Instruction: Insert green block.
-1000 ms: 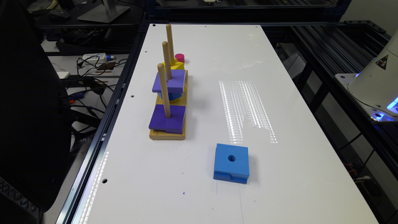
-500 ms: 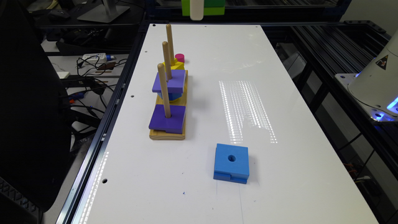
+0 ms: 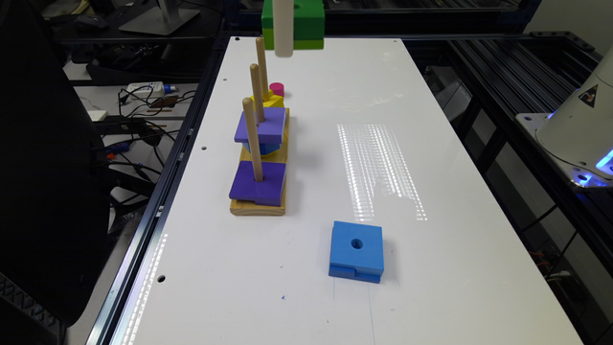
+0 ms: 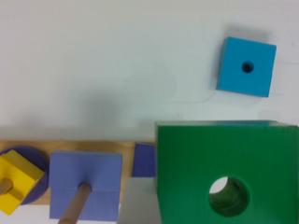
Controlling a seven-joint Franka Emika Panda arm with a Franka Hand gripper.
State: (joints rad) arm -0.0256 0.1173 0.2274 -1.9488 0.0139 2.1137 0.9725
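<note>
I hold the green block (image 3: 306,21) pinched in my fingers (image 3: 283,28), high above the desk (image 3: 431,268). Below me stands the peg board (image 3: 258,207) with three upright pegs (image 3: 252,139); purple blocks (image 4: 85,176) and a yellow block (image 4: 16,179) sit on it. The green block hides part of one purple block. A blue block (image 3: 357,251) lies well apart, with bare desk all around it. My fingers are cut off by the frame's edge.

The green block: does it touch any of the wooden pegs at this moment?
Apart. In the exterior view the green block hangs in the gripper, and the wrist view shows it much nearer the camera than the pegs.
</note>
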